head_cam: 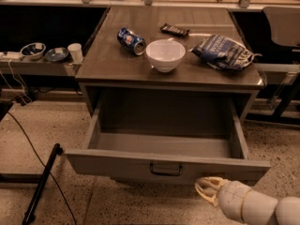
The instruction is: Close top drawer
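The top drawer [117, 165] is a wide, deep grey wooden drawer pulled far out of the grey table, and it is empty inside. Its flat front panel has one small black centre handle [166, 169]. My gripper [207, 189] is at the lower right, just below the front panel's bottom edge and a little right of the handle. The white arm runs off to the bottom right corner.
On the tabletop [108, 62] are a white bowl [165, 55], a blue can on its side [131, 40], a blue chip bag [224, 52] and a dark snack bar [175, 30]. A side shelf [33, 65] at the left holds bowls and a cup. A black pole [41, 183] and cables lie on the floor at the left.
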You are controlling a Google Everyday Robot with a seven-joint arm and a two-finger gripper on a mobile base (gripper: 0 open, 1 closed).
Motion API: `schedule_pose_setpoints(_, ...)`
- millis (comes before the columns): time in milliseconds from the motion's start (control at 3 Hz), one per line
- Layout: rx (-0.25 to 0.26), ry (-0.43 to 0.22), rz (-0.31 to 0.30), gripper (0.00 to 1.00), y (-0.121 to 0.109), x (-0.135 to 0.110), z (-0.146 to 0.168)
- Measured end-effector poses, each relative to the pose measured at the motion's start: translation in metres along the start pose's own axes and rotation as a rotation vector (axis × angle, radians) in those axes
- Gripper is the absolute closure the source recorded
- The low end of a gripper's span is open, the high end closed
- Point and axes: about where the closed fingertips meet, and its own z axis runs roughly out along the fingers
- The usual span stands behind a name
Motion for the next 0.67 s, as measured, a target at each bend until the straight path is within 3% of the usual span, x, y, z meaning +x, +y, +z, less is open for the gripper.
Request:
schedule_pose_setpoints(333, 0.048, -0.063, -0.094, 1.0, -0.0289, -0.0253, 0.0133)
schedule_pose_setpoints(667, 0.048, -0.063, -0.095, 1.0, -0.029, -0.0253, 0.0134)
